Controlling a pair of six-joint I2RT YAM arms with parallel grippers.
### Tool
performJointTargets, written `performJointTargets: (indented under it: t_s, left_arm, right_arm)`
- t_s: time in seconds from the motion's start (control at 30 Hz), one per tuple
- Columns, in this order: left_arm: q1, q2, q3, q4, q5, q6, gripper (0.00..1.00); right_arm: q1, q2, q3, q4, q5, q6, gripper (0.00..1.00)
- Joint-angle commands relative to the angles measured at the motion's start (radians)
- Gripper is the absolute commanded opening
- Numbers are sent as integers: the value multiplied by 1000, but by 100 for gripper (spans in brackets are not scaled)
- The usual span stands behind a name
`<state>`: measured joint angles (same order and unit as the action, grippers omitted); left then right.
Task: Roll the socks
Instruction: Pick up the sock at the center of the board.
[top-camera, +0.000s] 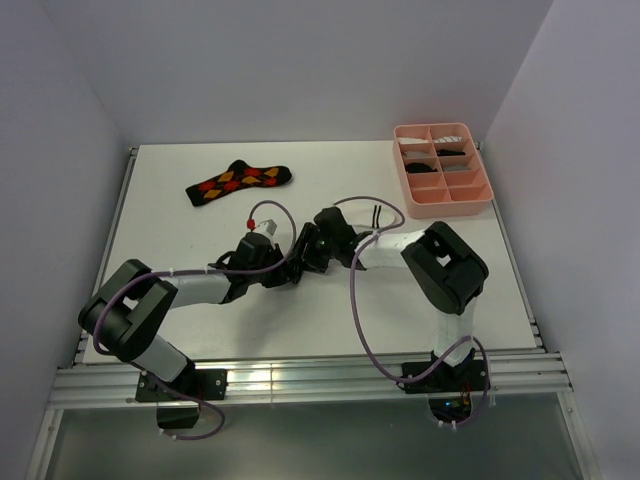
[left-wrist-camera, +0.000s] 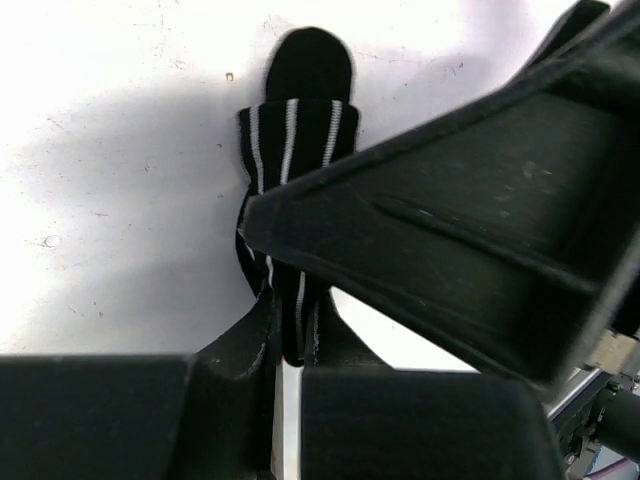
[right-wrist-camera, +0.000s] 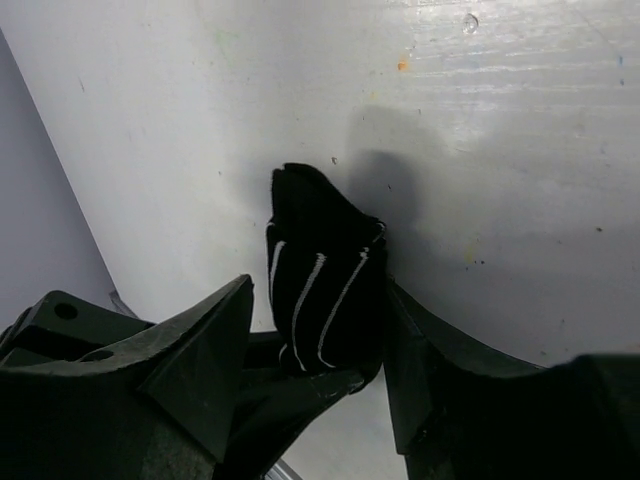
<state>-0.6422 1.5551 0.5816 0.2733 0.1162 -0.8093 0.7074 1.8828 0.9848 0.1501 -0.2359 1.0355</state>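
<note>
Both arms are meeting over the middle of the white tabletop (top-camera: 170, 230), and the black sock with thin white stripes (left-wrist-camera: 295, 130) is the one being worked. It is lying bunched on the surface between them, with its plain black end pointing away from the left wrist camera. The left gripper (left-wrist-camera: 285, 345) is pinching the near end of that sock, jaws all but closed on the fabric. The right gripper (right-wrist-camera: 318, 300) is straddling the bundle from the other side, jaws partway open, one finger (right-wrist-camera: 400, 320) touching the cloth and the other standing just clear, so nothing is clamped there.

I judge the roll on this sock to be in progress but not finished (the bundle is looking loose). The next move is calling for the right jaws to close on the bundle while the left is anchoring the end.

The black argyle sock with red, orange and yellow diamonds (top-camera: 238, 182) is lying flat at the far left, unrolled. The pink compartment tray (top-camera: 450, 208) is sitting at the far right.
</note>
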Motion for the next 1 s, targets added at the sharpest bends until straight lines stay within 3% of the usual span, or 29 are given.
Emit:
performJointTargets:
  t_s: [0.0,0.1,0.17,0.2,0.3,0.4,0.43,0.53,0.57,0.67,0.97]
  left_arm:
    - [1,28,-20,-34,40,-5,1]
    - [1,34,-22,-29,48,-4,1]
    - [3,34,-23,-28,51,-2,1]
    - [3,36,-25,-25,53,-2,1]
    - [6,37,-29,-20,59,-5,1]
    - [10,33,-34,-22,59,-7,1]
    - [13,28,-35,-23,51,-7,1]
    - [16,-9,-40,-40,18,-2,23]
    - [18,-21,-37,-64,2,1,38]
    - [19,-84,-28,-117,-50,7,53]
    - [84,-350,84,-337,-191,79,76]
  right_arm:
    - [14,64,31,-47,3,-6,59]
    - [14,96,40,-50,-22,-12,55]
    - [14,113,48,-53,-42,-26,47]
    - [14,119,51,-57,-46,-31,42]
    - [14,124,63,-76,-49,-61,14]
    - [12,115,83,-109,-36,-106,0]
    - [12,105,87,-128,-28,-120,0]
    - [9,72,100,-165,3,-167,0]
    - [7,61,106,-175,13,-190,0]
    - [0,21,129,-225,56,-244,0]
    - [-46,-83,207,-392,164,-365,0]
